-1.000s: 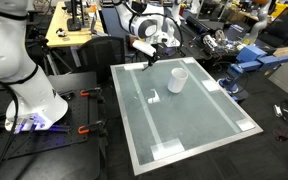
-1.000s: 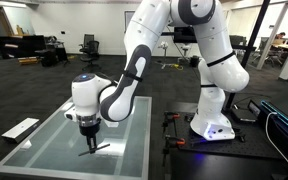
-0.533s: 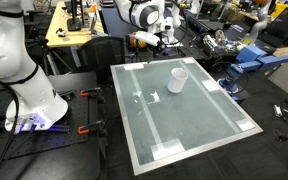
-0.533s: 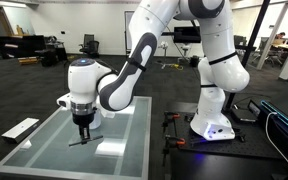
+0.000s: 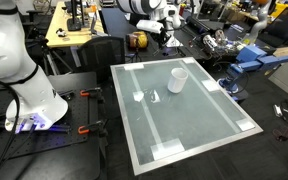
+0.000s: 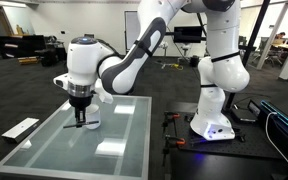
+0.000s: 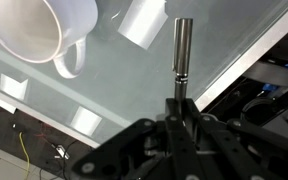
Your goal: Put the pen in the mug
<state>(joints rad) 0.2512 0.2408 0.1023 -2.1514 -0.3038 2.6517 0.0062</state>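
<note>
The white mug (image 5: 178, 78) stands upright on the glass table (image 5: 199, 125), toward its far side. In the wrist view the mug (image 7: 32, 28) is at the top left, its opening and handle visible. My gripper (image 7: 181, 103) is shut on the pen (image 7: 182, 50), a dark slim cylinder sticking out from between the fingers. In an exterior view the gripper (image 6: 80, 110) hangs well above the table with the pen held roughly level. In an exterior view the gripper (image 5: 164, 30) is up beyond the table's far edge, apart from the mug.
White tape patches (image 7: 144, 20) (image 5: 153, 97) lie flat on the glass, one beside the mug and others at the corners. The robot base (image 6: 214, 120) stands beside the table. Desks, chairs and cluttered benches (image 5: 234, 45) surround the table.
My gripper has lifted the pen off the glass and risen well above the table, moving toward the far edge. The mug has not moved.
</note>
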